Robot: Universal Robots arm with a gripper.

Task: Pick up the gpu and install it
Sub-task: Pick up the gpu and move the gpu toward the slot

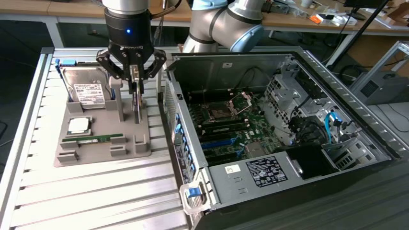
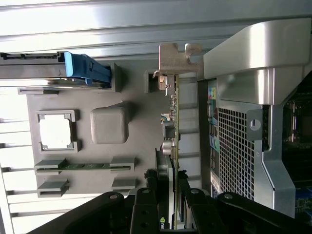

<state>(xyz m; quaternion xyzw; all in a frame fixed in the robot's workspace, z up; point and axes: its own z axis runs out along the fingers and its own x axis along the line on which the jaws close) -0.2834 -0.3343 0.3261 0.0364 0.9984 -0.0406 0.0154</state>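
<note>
Black gripper (image 1: 135, 86) above the grey holder tray (image 1: 96, 154), over the tray's side nearest the open computer case (image 1: 217, 178). Pinches the gpu (image 1: 137, 109) by its upper edge, fingers (image 2: 145, 209) pressed against both faces of the green board. Holds the card upright on its long edge, with the lower end touching the tray or just clear of it; cannot tell which. Silver bracket (image 2: 171, 59) at one end of the card, near the tray's rim.

Elsewhere on the tray:
- Hard drive (image 1: 86, 91) with a white label in the large bay, just beside the gpu on the side away from the case.
- Square CPU (image 1: 80, 125) in the next recess along the tray.
- Narrow RAM stick (image 1: 95, 139) past that, between two small blocks.

Tray on a slatted aluminium table (image 1: 96, 201). Just beside the tray, case lying open side up, motherboard (image 1: 230, 120) exposed inside.
</note>
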